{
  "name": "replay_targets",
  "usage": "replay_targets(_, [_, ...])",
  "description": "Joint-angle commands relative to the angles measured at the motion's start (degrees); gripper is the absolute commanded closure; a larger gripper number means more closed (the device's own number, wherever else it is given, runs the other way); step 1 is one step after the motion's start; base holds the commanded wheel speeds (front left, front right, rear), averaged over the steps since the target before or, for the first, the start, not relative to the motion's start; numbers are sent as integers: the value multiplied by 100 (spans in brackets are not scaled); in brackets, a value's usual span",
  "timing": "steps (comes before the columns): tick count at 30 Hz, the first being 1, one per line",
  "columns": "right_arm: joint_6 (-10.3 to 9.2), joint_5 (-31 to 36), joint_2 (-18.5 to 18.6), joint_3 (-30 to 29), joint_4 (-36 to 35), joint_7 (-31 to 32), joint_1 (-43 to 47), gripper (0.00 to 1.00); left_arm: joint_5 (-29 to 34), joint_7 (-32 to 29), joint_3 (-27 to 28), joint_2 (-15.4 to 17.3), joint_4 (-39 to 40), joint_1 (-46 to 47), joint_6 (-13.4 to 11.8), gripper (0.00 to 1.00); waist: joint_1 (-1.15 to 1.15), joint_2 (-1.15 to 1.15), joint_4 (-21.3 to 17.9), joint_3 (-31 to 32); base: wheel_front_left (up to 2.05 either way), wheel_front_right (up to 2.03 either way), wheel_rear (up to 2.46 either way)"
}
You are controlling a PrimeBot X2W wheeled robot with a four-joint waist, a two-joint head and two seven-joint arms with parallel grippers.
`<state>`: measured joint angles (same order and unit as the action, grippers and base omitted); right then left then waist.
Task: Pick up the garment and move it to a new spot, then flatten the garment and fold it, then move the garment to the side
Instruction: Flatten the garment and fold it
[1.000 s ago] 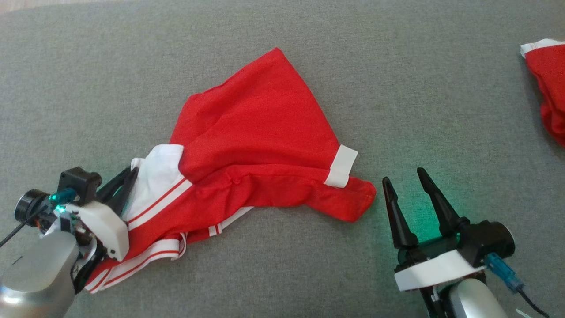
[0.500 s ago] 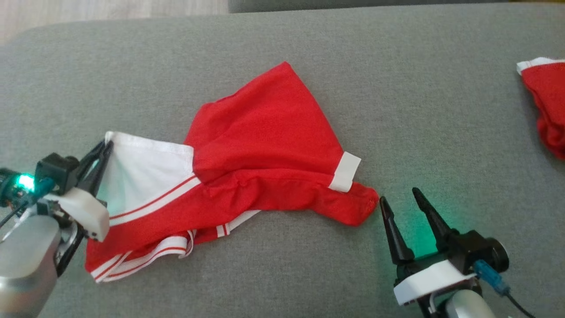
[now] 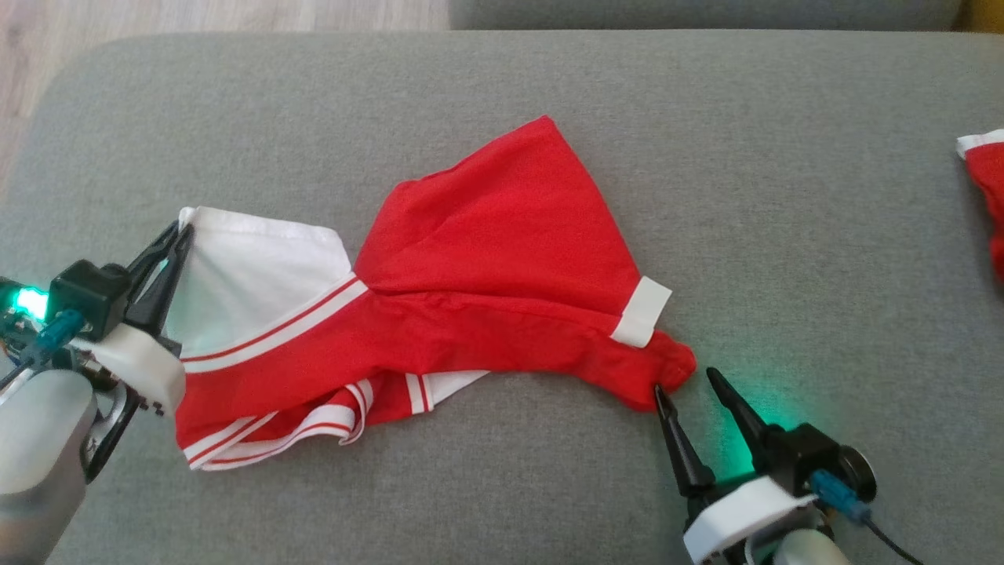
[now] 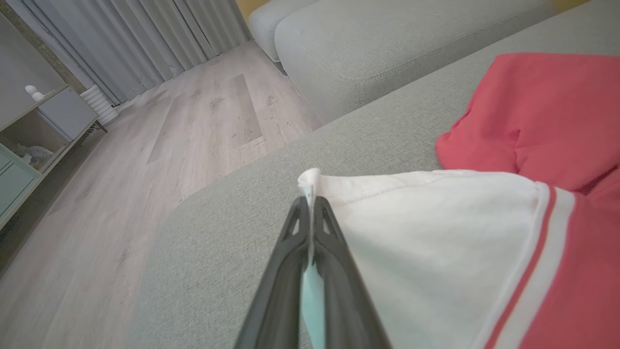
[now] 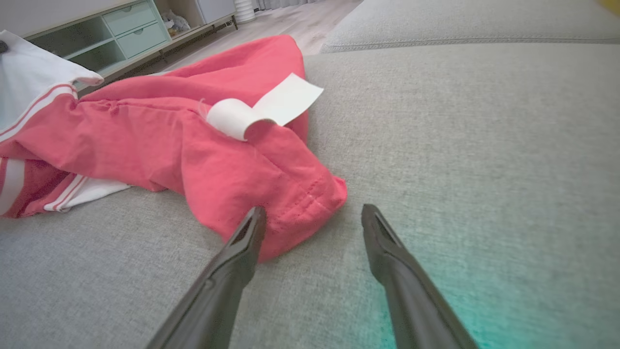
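Figure: head view, with both wrist views. The garment [image 3: 486,259], red with white striped trim, lies crumpled across the centre of the grey sofa cushion [image 3: 784,196]; the left pincer [image 3: 176,239], at the left edge of the frame, is clamped tight on the garment's white corner [image 4: 310,179]; the right pincer [image 3: 684,380], lower right, is spread wide and holds nothing, one fingertip at the red hem, the other over bare cushion; a white cuff [image 3: 642,311] sits just above that hem; a second red garment [image 3: 984,180] lies well apart at the right edge; wooden floor [image 3: 157,16] shows upper left; a shelf unit [image 5: 121,34] stands beyond.
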<state>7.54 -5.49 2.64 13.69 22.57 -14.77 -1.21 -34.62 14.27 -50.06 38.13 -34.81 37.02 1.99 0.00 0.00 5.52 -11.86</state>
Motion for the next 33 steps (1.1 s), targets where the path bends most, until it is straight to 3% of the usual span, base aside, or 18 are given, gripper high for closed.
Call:
replay_targets(1, [-5,-39,36,169,-70,-23,-259,0,40,42,281,352,124,177,-48,100,0,0,44,-42,0,0,0])
replay_targets(4, [-5,-56,34,182,30,-23,-377,4,64,-2,257,404,215,182,-73,100,0,0,87,-75,0,0,0])
replay_targets(5, [-5,-59,34,195,46,-23,-411,16,66,-12,252,417,245,182,-79,100,0,0,97,-80,0,0,0])
replay_targets(8, [-5,-62,45,265,63,-23,-468,91,69,-47,235,453,325,174,-99,100,0,0,117,-82,0,0,0])
replay_targets(9, [-5,-65,57,285,67,-23,-475,100,67,-60,231,462,348,173,-107,100,0,0,118,-73,0,0,0])
replay_targets(18, [-5,-76,227,327,-7,-23,-452,100,55,-62,229,553,490,111,-184,100,0,0,49,110,0,0,0])
replay_targets(26, [-5,307,206,-506,-901,-23,-702,100,444,30,295,666,968,544,-252,100,0,0,-52,157,0,0,0])
replay_targets(29, [-5,517,278,-915,-1246,-23,-1232,100,716,44,358,698,1165,1094,-204,100,0,0,-125,30,0,0,0])
replay_targets(33, [-5,703,609,-1386,-1448,-23,-2417,100,1062,58,443,460,1206,2142,-12,100,0,0,-173,-240,0,0,0])
